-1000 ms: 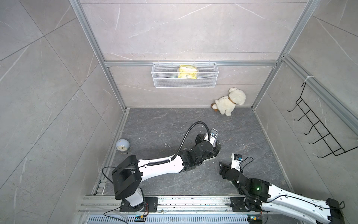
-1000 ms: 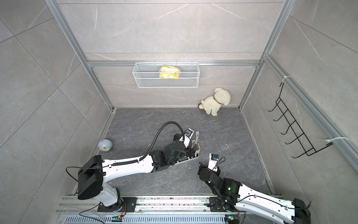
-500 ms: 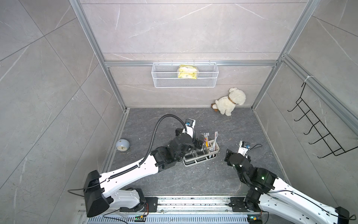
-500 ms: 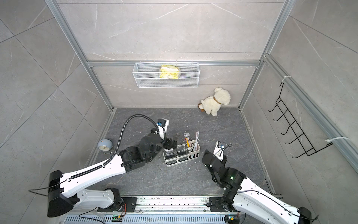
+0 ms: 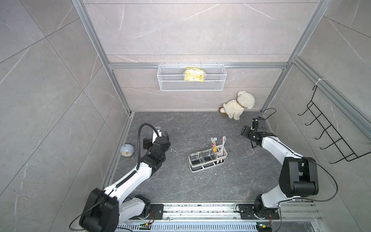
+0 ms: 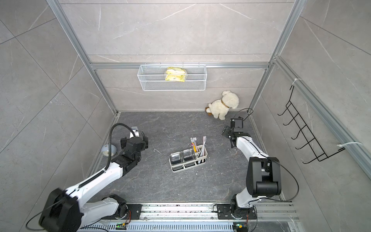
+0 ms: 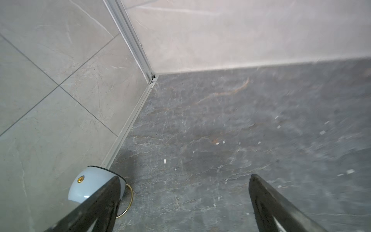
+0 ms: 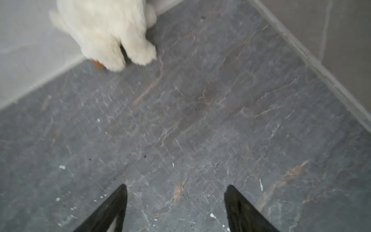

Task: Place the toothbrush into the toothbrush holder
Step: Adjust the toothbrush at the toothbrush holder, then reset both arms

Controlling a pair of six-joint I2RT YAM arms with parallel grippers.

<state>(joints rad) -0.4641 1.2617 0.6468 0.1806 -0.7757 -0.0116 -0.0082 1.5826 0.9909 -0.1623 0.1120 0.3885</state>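
Both top views: toothbrush [image 5: 222,146] stands in the slotted end of the toothbrush holder [image 5: 225,154], well apart from both arms. Wrist views: left tool [image 7: 184,176] and right tool [image 8: 175,186] spread wide, gripping nothing.

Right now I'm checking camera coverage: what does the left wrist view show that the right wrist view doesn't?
Left wrist only: a pale blue clock by the wall, partly behind a finger of the left pincer. Right wrist only: a white plush dog against the wall. Both: the dark stone floor and open, empty fingers, the right pincer like the left.
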